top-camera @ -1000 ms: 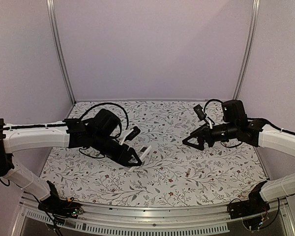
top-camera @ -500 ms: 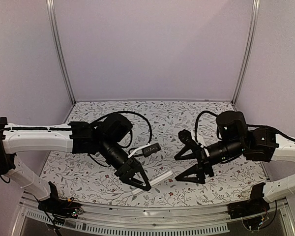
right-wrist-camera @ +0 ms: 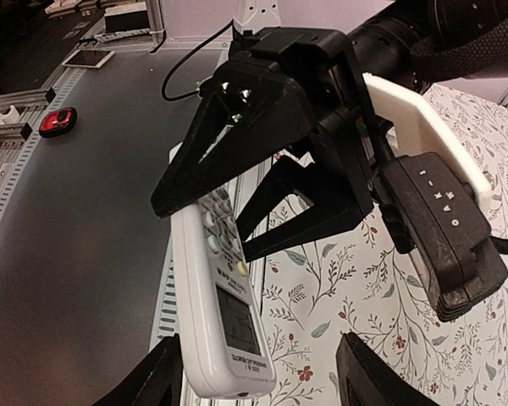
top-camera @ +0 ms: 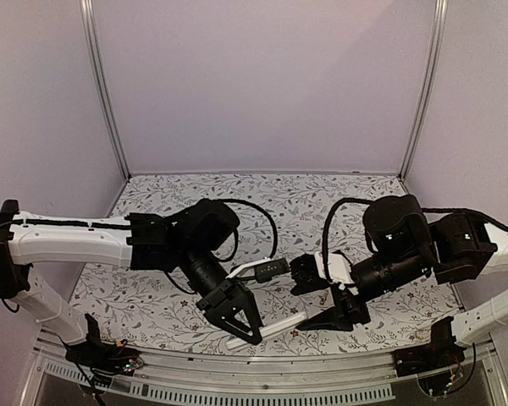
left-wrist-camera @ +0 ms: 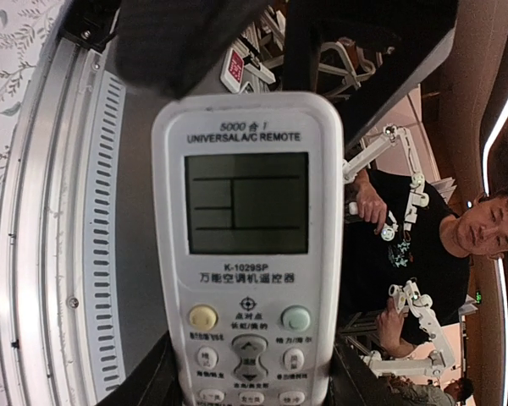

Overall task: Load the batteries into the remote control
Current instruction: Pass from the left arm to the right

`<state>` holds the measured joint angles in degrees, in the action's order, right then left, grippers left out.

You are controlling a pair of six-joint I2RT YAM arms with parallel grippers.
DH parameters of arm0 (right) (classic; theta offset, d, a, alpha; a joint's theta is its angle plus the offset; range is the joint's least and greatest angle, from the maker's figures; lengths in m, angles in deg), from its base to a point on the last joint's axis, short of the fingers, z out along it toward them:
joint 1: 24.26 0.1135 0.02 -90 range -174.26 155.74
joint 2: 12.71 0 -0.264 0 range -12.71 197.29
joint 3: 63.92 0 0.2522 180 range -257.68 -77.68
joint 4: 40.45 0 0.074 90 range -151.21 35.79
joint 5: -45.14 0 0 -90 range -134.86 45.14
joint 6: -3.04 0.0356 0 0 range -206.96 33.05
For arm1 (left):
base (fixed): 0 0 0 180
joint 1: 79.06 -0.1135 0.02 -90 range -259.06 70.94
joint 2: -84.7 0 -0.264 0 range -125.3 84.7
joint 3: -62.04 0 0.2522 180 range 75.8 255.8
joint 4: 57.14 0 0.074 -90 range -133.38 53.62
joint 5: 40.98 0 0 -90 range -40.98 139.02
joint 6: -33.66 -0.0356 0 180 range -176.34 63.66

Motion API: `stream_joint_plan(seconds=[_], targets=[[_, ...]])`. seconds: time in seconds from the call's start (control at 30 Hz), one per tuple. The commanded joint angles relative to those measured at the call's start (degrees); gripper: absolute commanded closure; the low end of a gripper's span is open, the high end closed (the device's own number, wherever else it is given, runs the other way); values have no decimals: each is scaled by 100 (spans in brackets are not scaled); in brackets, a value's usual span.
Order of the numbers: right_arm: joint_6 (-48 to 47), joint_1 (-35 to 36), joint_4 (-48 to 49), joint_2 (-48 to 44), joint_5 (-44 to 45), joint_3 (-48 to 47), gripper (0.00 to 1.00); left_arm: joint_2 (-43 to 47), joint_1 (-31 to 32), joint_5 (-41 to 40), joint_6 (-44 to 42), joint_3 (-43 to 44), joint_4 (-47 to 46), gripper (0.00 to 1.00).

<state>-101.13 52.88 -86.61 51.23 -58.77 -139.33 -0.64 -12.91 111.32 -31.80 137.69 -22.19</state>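
Starting at your left, the left gripper is made of black, open triangular plastic frames. Its jaws are clamped on the edges of the button end of the white oblong plastic remote control. The handset is held off the table above its near edge and slants towards the right arm. In the left wrist view its glossy face shows a grey rectangular screen, printed lettering and rounded yellow, green and white buttons.

Further right, the right gripper has its jaws apart. In the right wrist view the screen end of the remote control lies between its dark fingers, and I cannot tell whether they touch it.

Under both arms lies a matte white cloth printed with grey sprigs and small red flowers. A ribbed aluminium rail runs along its near edge. Plain lilac walls and slim metal posts close the space in.
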Motion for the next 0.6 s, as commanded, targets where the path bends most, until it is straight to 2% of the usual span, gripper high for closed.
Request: stream_joint_plan(seconds=[0.0, 0.1, 0.27, 0.4, 0.57], targets=[[-269, 232, -375, 194, 189, -301, 38, -97, 117, 291, 170, 106, -438, 72], [-346, 326, -423, 312, 167, -395, 39, -108, 125, 375, 296, 100, -680, 68], [-408, 368, -565, 470, 75, -489, 49, -115, 135, 504, 333, 88, -801, 68], [-399, 377, -585, 495, 9, -545, 67, -162, 135, 578, 359, 54, -860, 68], [-359, 374, -600, 467, -10, -586, 82, -202, 126, 600, 365, 37, -905, 67]])
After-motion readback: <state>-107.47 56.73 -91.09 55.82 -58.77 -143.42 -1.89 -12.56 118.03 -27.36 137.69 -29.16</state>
